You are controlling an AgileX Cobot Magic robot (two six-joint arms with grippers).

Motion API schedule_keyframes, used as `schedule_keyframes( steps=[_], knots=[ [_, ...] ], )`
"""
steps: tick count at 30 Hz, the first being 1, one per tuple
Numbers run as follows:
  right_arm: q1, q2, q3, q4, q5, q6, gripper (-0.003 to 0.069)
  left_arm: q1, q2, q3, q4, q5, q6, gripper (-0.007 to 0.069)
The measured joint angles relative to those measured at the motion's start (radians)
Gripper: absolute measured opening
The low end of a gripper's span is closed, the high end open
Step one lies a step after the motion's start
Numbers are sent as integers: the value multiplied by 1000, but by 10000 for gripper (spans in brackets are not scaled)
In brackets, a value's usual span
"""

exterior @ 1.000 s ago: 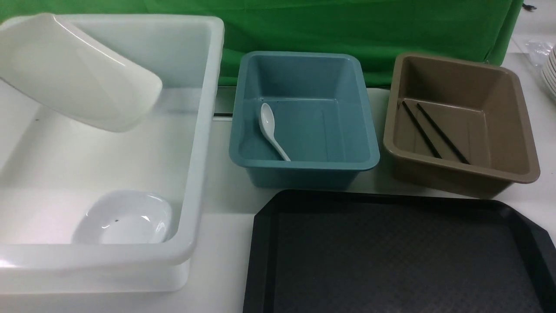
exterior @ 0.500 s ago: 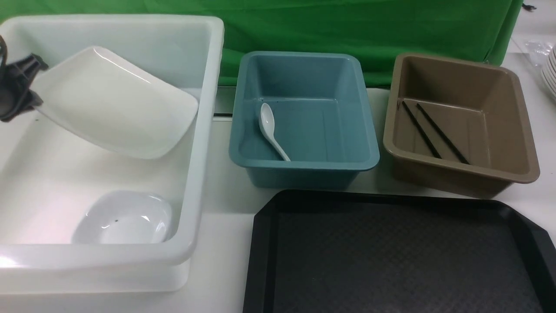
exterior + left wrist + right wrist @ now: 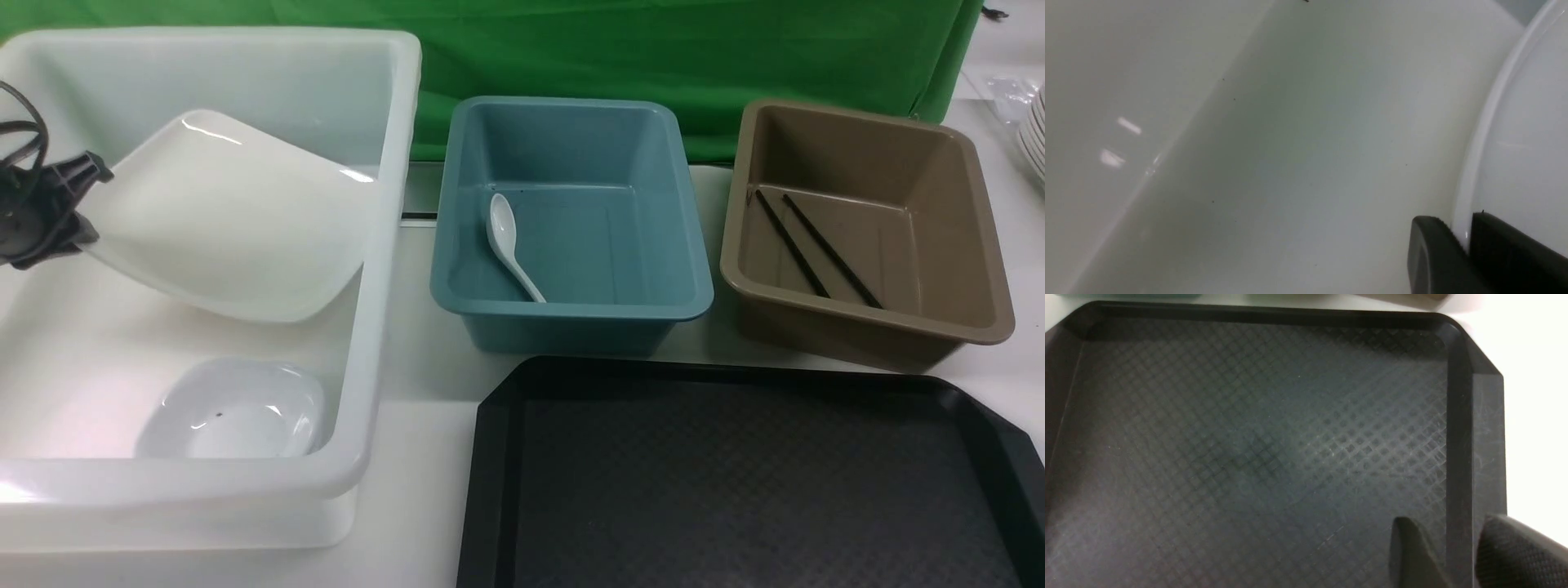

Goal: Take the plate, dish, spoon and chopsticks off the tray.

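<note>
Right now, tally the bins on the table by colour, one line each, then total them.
White bin: 1
Blue bin: 1
Brown bin: 1
Total: 3

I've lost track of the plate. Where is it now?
In the front view the plate is on the left, tilted inside the white bin, above the small dish, its edge pinched by the left gripper.
</note>
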Motion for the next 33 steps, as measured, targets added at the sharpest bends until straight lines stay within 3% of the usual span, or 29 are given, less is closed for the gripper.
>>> schedule_keyframes(
  steps=[3,14,20,23,26,27,29,33],
  knots=[
    [0,0,0,0,0,0,270,0,6,0,25,19,5,94],
    [0,0,0,8,0,1,270,0,35,0,75,134,21,348],
    [0,0,-11,10,31,-1,270,0,21,-42,193,273,24,382],
    [0,9,-56,8,75,-17,255,0,-11,-69,240,322,23,351],
    [0,42,-158,5,118,-34,201,0,-79,-114,252,362,26,258],
    [0,62,-220,5,134,-38,160,0,-129,-136,238,374,47,174],
    [0,90,-309,5,146,-49,96,0,-202,-147,194,378,99,79],
    [0,120,-450,5,132,-110,24,0,-357,-149,76,380,216,11]
  ],
)
